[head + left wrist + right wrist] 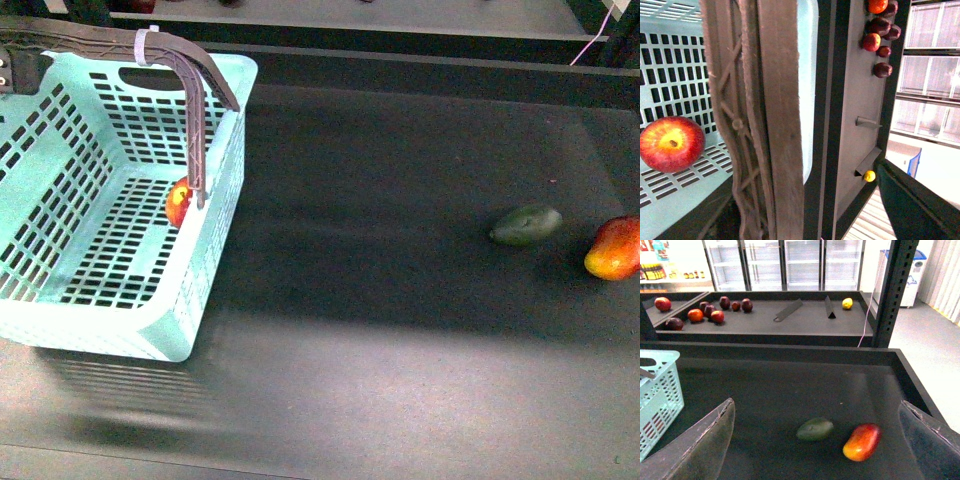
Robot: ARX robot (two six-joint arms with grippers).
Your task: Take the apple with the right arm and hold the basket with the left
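The pale mint-blue basket [150,330] stands at the left of the dark table. Its two brownish-mauve handles [190,70] are swung up together. My left gripper [10,66] shows only at the picture's left edge and is open around the handles [765,120]. The red apple [180,203] lies inside the basket against its right wall. It also shows in the left wrist view [671,144] on the slotted floor. My right gripper [815,450] is open and empty above the table's right part; it is out of the front view.
A dark green avocado [525,225] and an oblong red-and-yellow fruit [615,248] lie at the table's right; both show between my right fingers [700,445]. A shelf [765,322] with several fruits stands behind the table. A black post [892,290] rises at the back right.
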